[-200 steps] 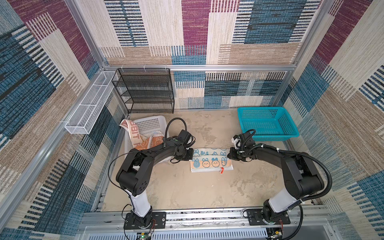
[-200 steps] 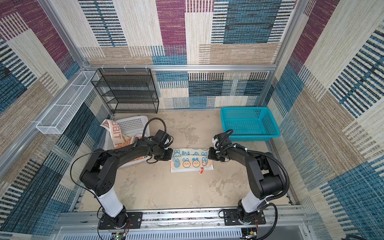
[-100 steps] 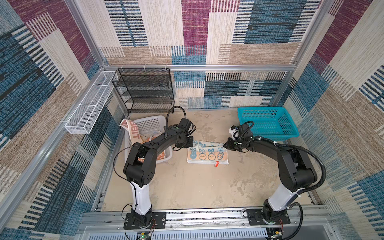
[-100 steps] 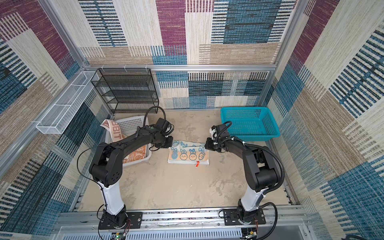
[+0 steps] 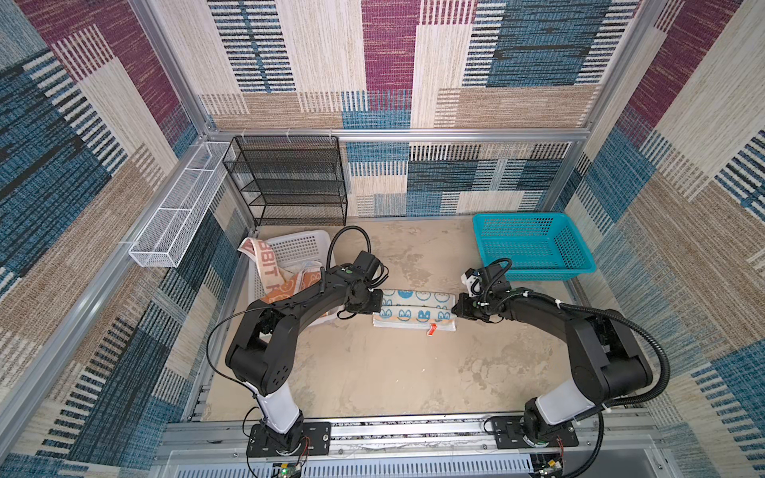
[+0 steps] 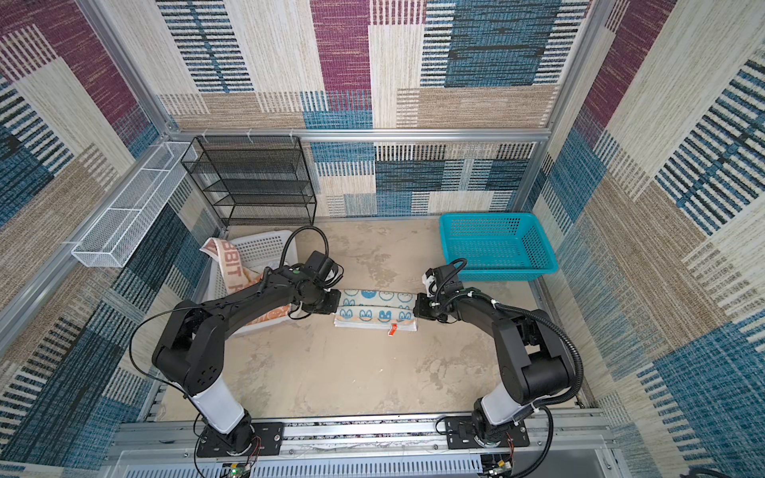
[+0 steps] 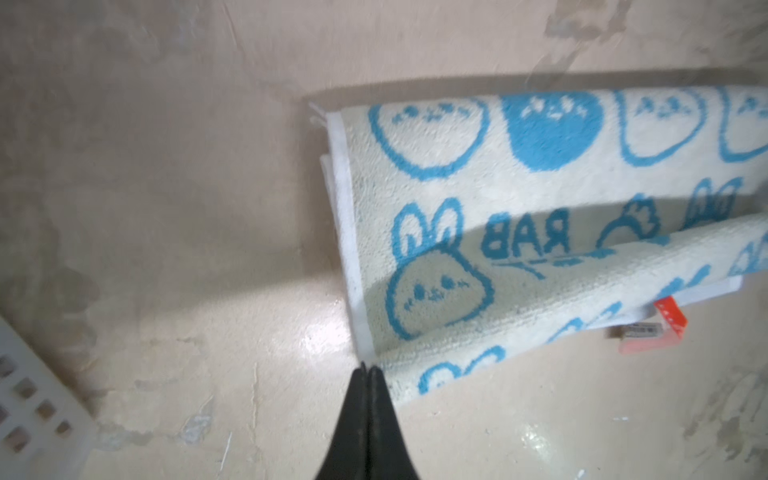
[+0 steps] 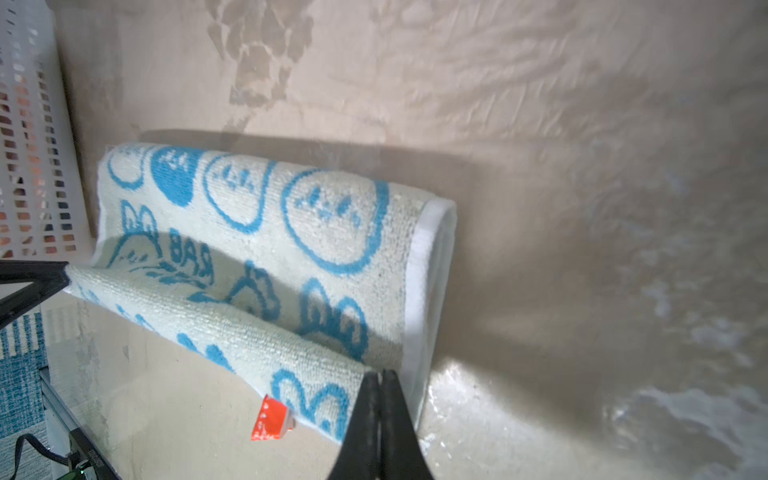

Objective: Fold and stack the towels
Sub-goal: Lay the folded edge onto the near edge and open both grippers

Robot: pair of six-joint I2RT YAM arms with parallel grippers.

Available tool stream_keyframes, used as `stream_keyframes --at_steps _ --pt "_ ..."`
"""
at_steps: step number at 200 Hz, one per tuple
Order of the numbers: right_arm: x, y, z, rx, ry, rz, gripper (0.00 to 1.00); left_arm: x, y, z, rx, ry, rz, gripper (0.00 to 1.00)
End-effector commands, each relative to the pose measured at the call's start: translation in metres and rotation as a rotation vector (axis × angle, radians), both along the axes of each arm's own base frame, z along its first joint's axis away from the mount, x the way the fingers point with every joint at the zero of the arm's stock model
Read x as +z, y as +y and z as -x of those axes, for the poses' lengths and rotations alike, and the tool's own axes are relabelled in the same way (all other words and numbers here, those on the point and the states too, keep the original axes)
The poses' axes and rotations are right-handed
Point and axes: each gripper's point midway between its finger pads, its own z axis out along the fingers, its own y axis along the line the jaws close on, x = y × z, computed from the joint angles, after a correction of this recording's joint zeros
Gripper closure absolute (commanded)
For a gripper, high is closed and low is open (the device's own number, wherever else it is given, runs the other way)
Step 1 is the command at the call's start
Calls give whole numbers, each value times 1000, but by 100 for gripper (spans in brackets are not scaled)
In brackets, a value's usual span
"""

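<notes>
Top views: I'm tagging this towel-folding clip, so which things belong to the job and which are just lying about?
Job in hand: blue-rabbit towel, pinched at two corners by the left tool and right tool; lettered towel and orange-rabbit towel, in or draped over the white basket.
Lying about: black wire rack, white mesh tray, teal basket.

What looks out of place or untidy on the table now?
The lettered towel drapes over the white basket, and the orange towel lies inside it. The blue towel is only mid-fold, its raised edge pinched by the left end effector and right end effector.
</notes>
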Motion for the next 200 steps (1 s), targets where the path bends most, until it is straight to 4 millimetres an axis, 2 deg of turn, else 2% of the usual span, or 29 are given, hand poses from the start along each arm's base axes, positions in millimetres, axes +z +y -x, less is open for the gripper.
stream_keyframes --at_steps 1,42,71,94,123,141,166,182,200 --pt "1 2 -3 -9 -28 -8 100 -2 -2 0 22 -13 18 100" --pt "-6 6 5 -7 -12 -8 97 -10 -4 -2 14 -1 7 100" --pt "-9 7 10 -3 -5 3 90 -13 -3 -2 15 0 -3 100" --pt "-5 7 10 -4 -14 5 80 -10 -5 -1 12 -1 5 79" --pt "12 7 7 -6 -46 -2 57 1 -5 -1 21 -24 15 58" --pt "33 9 6 -6 -83 -24 43 14 -4 0 32 -40 21 37" --pt "68 18 4 -7 -143 -103 20 44 -17 -2 41 -93 88 16" --pt "82 26 4 -9 -164 -173 9 60 -33 -3 41 -98 174 9" --pt "87 39 5 1 -163 -278 3 65 -51 -5 72 -83 304 6"
